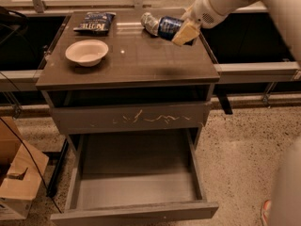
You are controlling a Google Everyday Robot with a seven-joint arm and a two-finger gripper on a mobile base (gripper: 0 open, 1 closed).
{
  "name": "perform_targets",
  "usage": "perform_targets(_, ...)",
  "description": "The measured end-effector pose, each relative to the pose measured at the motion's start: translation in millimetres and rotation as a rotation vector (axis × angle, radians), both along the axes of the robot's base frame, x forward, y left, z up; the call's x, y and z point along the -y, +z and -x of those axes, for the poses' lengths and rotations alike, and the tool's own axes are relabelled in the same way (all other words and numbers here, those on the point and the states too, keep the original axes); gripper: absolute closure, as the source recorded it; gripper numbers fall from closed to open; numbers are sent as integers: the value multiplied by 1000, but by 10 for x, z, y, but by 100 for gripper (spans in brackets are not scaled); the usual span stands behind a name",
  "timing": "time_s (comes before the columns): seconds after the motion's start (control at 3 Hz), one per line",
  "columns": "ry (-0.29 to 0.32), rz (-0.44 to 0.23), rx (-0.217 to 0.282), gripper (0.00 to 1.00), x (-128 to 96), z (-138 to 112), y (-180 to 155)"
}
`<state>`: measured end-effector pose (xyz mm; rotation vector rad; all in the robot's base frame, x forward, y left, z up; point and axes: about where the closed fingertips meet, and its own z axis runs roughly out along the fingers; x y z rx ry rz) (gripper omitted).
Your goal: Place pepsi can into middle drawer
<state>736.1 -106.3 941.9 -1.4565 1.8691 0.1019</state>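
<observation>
The pepsi can (167, 27) is dark blue and lies tilted on its side in my gripper (181, 32), held just above the back right of the cabinet top. The gripper's tan fingers (186, 33) are shut on the can's right end. The middle drawer (136, 213) is pulled out wide below the cabinet front, its smooth grey floor bare. It lies well below the gripper and towards the near side.
A silvery-grey can (149, 22) lies just left of the held can. A flat blue chip bag (94, 22) and a white bowl (86, 52) sit on the top's left half. The shut upper drawer front (131, 119) has white scratches. A cardboard box (16, 182) stands on the floor at left.
</observation>
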Motion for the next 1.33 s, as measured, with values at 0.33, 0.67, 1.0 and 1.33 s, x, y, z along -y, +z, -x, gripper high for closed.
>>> perform_targets(0.33,21,13,13,100,-70,312,188)
perform_targets(0.67,31,23,13,100,-96,339,183)
perform_targets(1.0,94,90,21,100,-216,549,175)
perform_targets(1.33,242,123,-7,100,-405,1136,83)
